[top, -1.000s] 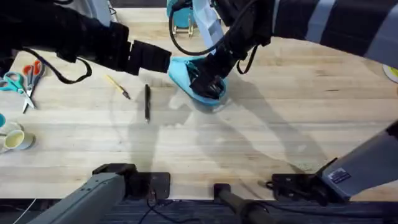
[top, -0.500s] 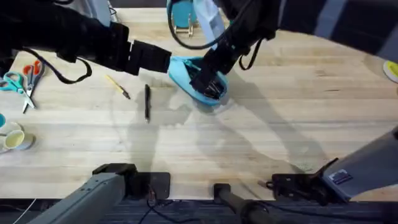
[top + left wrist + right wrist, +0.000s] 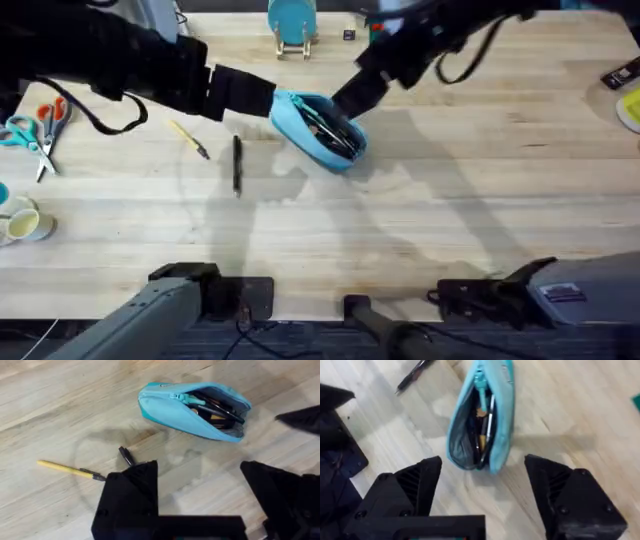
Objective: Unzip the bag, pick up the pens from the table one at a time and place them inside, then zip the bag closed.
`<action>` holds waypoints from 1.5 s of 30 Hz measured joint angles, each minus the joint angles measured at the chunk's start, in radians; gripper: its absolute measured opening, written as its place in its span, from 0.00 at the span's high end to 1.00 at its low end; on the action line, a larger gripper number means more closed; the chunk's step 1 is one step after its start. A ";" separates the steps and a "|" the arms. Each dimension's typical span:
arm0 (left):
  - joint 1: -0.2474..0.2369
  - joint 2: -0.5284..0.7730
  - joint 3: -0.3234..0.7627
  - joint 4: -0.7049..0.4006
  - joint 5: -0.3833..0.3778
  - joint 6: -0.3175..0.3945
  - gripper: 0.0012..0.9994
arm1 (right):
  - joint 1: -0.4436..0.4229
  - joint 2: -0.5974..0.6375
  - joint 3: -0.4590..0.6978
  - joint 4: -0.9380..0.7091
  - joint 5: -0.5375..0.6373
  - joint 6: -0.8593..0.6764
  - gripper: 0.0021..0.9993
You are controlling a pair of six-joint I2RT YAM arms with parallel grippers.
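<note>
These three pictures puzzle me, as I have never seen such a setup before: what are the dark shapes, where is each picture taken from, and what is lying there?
The dark shapes are two robot arms at a wooden table. One picture looks down from above; each of the others comes from a camera on an arm's wrist, with that arm's own two fingers at the bottom edge. The left tool and the right tool are both open and hold nothing. Between them lies the bag, a light blue pouch, unzipped, with dark pens showing inside. One black pen lies on the table beside it, next to a yellow stick. Scissors lie at the far left, and a teal disc on a stand stands at the back.
</note>
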 joint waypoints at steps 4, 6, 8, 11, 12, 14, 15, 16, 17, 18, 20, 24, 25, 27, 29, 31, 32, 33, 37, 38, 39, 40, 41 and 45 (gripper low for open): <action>0.000 0.000 0.000 0.000 0.000 0.000 0.00 | -0.049 -0.083 0.000 -0.045 0.000 0.000 0.00; 0.000 0.000 0.000 0.000 0.000 0.000 0.00 | -0.066 -0.128 0.000 -0.082 0.005 0.000 0.00; 0.000 0.000 0.000 0.000 0.000 0.000 0.00 | -0.071 -0.166 0.000 -0.109 0.031 0.000 0.00; 0.000 0.000 0.000 -0.001 0.000 0.000 0.00 | -0.071 -0.211 0.000 -0.123 0.091 0.005 0.00; 0.000 0.000 0.000 -0.001 0.000 0.000 0.00 | -0.070 -0.222 0.000 -0.125 0.104 0.009 0.00; 0.000 0.000 0.000 -0.002 0.000 0.000 0.00 | -0.070 -0.252 -0.004 -0.135 0.128 0.014 0.00; 0.000 0.000 0.000 -0.002 0.000 0.000 0.00 | -0.070 -0.267 -0.011 -0.138 0.133 0.018 0.00; 0.000 0.000 0.000 -0.002 0.000 0.000 0.00 | -0.070 -0.285 -0.024 -0.140 0.141 0.025 0.00; 0.000 0.000 0.000 -0.002 0.000 0.000 0.00 | -0.070 -0.305 -0.043 -0.140 0.145 0.029 0.00; 0.000 0.000 0.000 -0.002 0.000 0.000 0.00 | -0.070 -0.327 -0.068 -0.142 0.150 0.034 0.00; 0.000 0.000 0.000 -0.002 0.000 0.000 0.00 | -0.070 -0.363 -0.120 -0.141 0.154 0.042 0.00; 0.000 0.000 0.000 -0.010 0.000 0.000 0.00 | -0.069 -0.414 -0.240 -0.125 0.158 0.065 0.00; 0.000 0.000 0.000 -0.012 0.000 0.000 0.00 | -0.069 -0.423 -0.267 -0.115 0.159 0.071 0.00; 0.000 0.000 0.000 -0.015 0.000 0.000 0.00 | -0.069 -0.442 -0.322 -0.082 0.159 0.084 0.00; 0.000 0.000 0.000 -0.016 0.000 0.000 0.00 | -0.069 -0.464 -0.376 -0.046 0.159 0.096 0.00; 0.000 0.000 0.000 -0.016 0.000 0.000 0.00 | -0.069 -0.482 -0.414 -0.023 0.159 0.106 0.00; 0.000 0.000 0.000 -0.016 0.000 0.000 0.00 | -0.069 -0.487 -0.426 -0.017 0.159 0.109 0.00; 0.000 0.000 0.000 -0.016 0.000 0.000 0.00 | -0.069 -0.490 -0.431 -0.017 0.159 0.111 0.00; 0.000 0.000 0.000 -0.017 -0.027 -0.008 0.00 | -0.069 -0.491 -0.434 -0.012 0.159 0.116 0.00; 0.000 0.002 0.000 -0.020 -0.042 -0.021 0.00 | -0.069 -0.491 -0.434 -0.012 0.159 0.117 0.00; 0.000 0.006 0.000 -0.025 -0.060 -0.035 0.00 | -0.069 -0.491 -0.434 -0.012 0.159 0.117 0.00; 0.000 0.015 0.000 -0.033 -0.085 -0.057 0.00 | -0.069 -0.491 -0.434 -0.012 0.159 0.117 0.00; 0.000 0.024 0.000 -0.040 -0.110 -0.079 0.00 | -0.069 -0.491 -0.434 -0.012 0.159 0.118 0.00; 0.000 0.072 -0.001 -0.047 -0.205 -0.197 0.00 | -0.069 -0.491 -0.434 -0.012 0.159 0.118 0.00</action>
